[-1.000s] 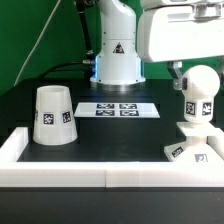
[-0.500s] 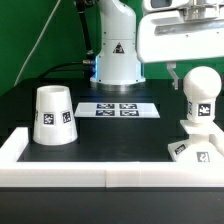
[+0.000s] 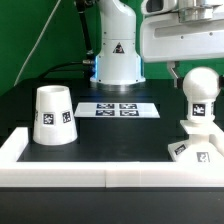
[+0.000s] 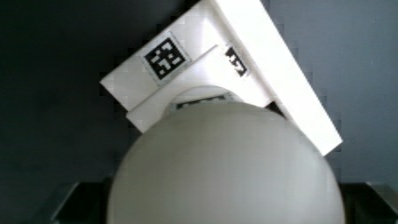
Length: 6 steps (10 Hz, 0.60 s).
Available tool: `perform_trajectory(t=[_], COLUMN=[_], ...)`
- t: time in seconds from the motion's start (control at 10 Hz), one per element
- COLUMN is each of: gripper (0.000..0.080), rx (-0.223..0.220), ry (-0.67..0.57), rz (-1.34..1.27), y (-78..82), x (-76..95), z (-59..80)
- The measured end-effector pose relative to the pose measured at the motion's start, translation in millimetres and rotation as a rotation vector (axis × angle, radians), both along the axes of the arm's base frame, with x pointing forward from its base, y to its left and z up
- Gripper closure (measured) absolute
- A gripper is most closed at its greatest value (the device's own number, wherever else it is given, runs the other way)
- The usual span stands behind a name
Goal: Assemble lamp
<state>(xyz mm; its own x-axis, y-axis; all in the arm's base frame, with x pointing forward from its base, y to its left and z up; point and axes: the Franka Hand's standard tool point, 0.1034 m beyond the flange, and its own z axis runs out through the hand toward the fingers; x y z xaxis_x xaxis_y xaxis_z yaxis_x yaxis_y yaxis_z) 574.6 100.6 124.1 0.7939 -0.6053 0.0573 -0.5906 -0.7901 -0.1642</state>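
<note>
White bulb [image 3: 200,97] stands upright on the base [image 3: 192,151] at the frame's right. The shade [image 3: 52,115] sits at the left on the desk [image 3: 115,135]. The hand [image 3: 198,66] is closed around the bulb's top.

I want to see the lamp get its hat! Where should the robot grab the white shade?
Probably around its narrower upper part, coming straight down from above. The lamp shade stands upright on the black table, wide end down, so its walls slim towards the top.
</note>
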Motion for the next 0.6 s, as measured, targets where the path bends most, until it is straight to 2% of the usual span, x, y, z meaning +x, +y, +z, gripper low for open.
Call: perform_trajectory(t=[0.1, 0.2, 0.6], gripper=[0.022, 0.016, 0.0103], rx=[0.011, 0.015, -0.042], ry=[0.005, 0.006, -0.033], rz=[-0.051, -0.058, 0.263], y=[-0.1, 0.4, 6.1], x=[0.0, -0.2, 4.9], z=[0.0, -0.2, 3.9])
